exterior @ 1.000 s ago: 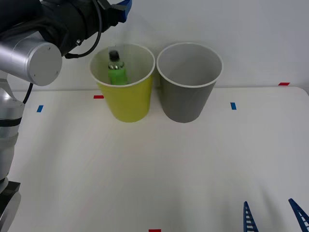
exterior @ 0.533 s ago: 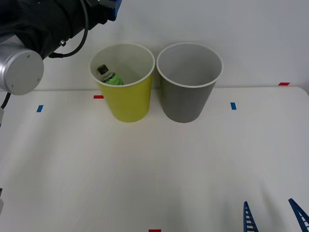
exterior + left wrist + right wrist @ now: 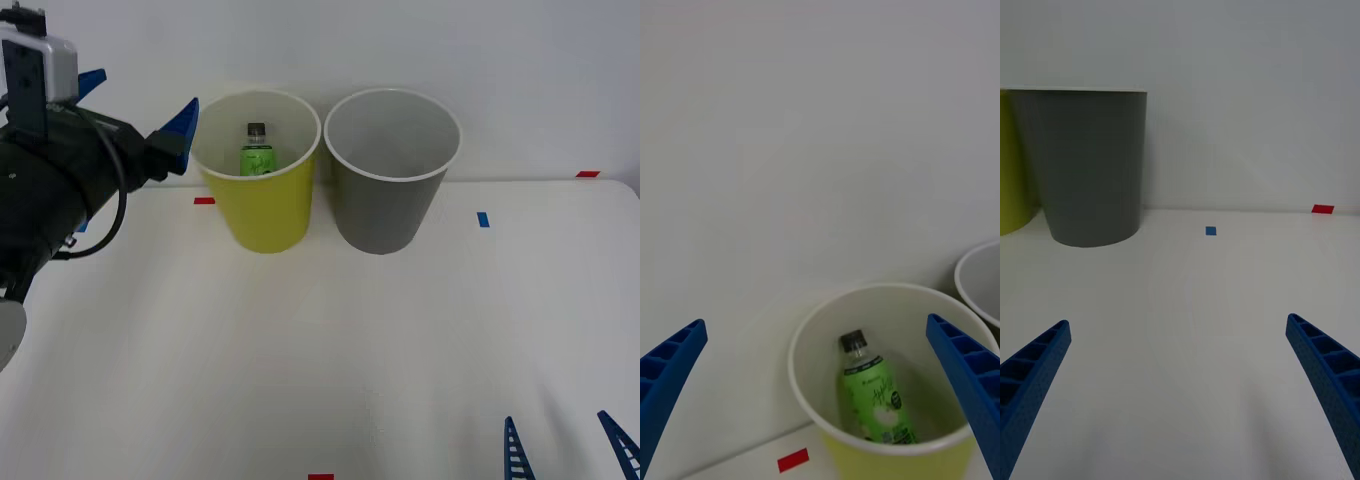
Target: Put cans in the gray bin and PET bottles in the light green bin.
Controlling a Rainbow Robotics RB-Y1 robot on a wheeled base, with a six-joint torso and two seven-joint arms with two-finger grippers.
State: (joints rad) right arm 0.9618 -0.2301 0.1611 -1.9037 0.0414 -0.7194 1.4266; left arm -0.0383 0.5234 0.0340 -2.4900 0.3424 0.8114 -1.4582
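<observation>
White table (image 3: pixel 300 340): left pincer (image 3: pixel 140 105) wide apart, empty, beside light green bin (image 3: pixel 262 205); bottle (image 3: pixel 256 153) inside. Right pincer (image 3: pixel 565 445) apart, empty.

Black left arm (image 3: pixel 50 190) with looping cable, silver block, blue ribbed fingers (image 3: pixel 180 125).

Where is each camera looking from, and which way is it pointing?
Front view: above the arms, looking down at the table; left gripper beside the light green bin.
Left wrist view: looks down into the light green bin at the PET bottle.
Right wrist view: low over the table, facing the gray bin.
Front and left wrist share the bottle.
</observation>
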